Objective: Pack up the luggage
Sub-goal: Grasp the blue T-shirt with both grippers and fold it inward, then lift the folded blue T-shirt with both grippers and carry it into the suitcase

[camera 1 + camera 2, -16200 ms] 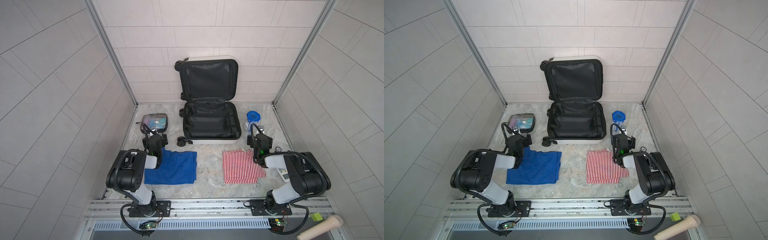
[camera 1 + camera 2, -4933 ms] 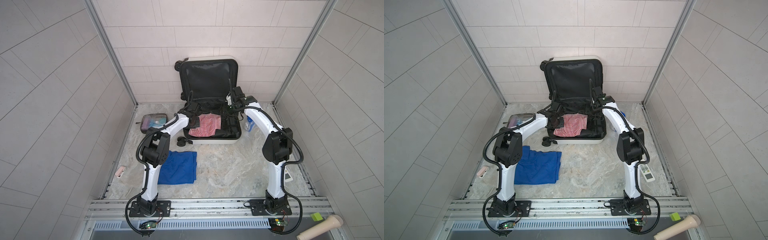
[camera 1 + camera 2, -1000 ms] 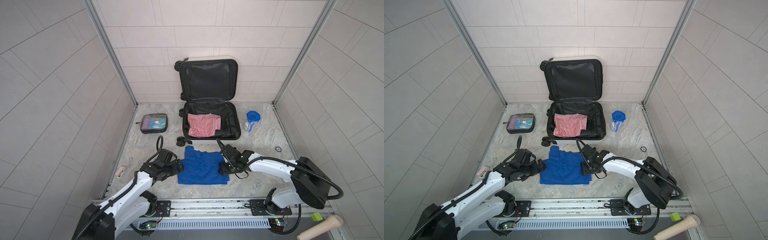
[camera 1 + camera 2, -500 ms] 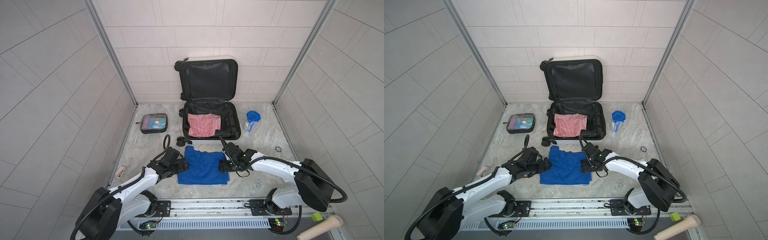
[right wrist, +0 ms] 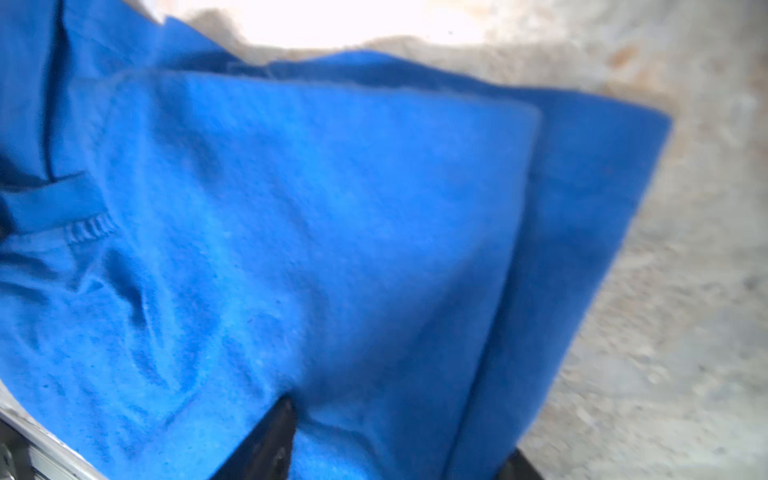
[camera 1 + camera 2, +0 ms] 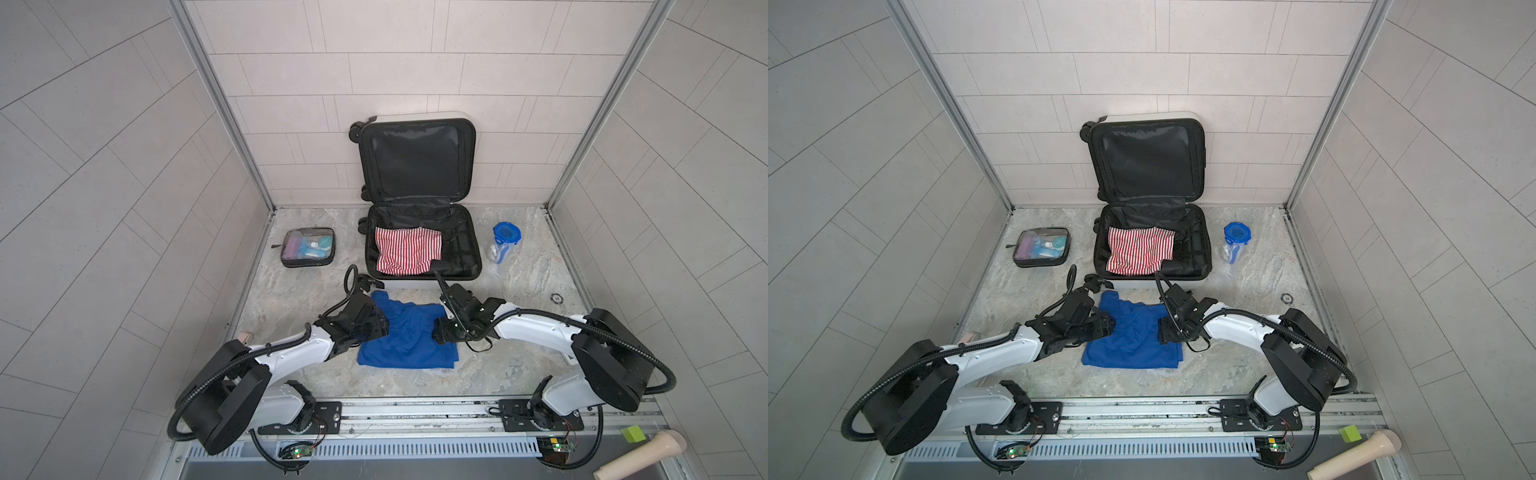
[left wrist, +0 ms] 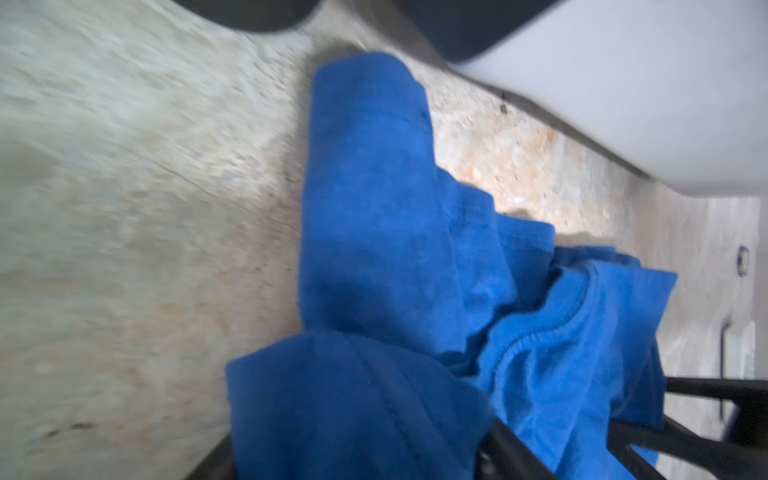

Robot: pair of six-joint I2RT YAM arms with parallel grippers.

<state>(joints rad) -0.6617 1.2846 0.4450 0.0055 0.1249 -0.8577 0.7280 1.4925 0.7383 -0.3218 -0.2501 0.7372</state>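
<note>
My arms stretch low over the bench (image 6: pixel 523 299), wrists turned inward, so my left claw (image 6: pixel 385 328) and right claw (image 6: pixel 439 335) face each other at opposite edges of the blue shirt (image 6: pixel 409 345). Cloth lies between each claw's fingers, but I cannot tell whether they pinch it. The luggage (image 6: pixel 415 286) lies open just beyond both claws, lid upright, long axis crosswise, wheels toward my left claw's side.

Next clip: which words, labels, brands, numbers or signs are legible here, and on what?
No text is legible in any view.
Round disc: a mark on its face, too small to read.
Clear pouch: items inside, any labels too small.
Suitcase: no print shows on its visible sides.
Blue shirt: blurred in both wrist views, no print seen.
</note>
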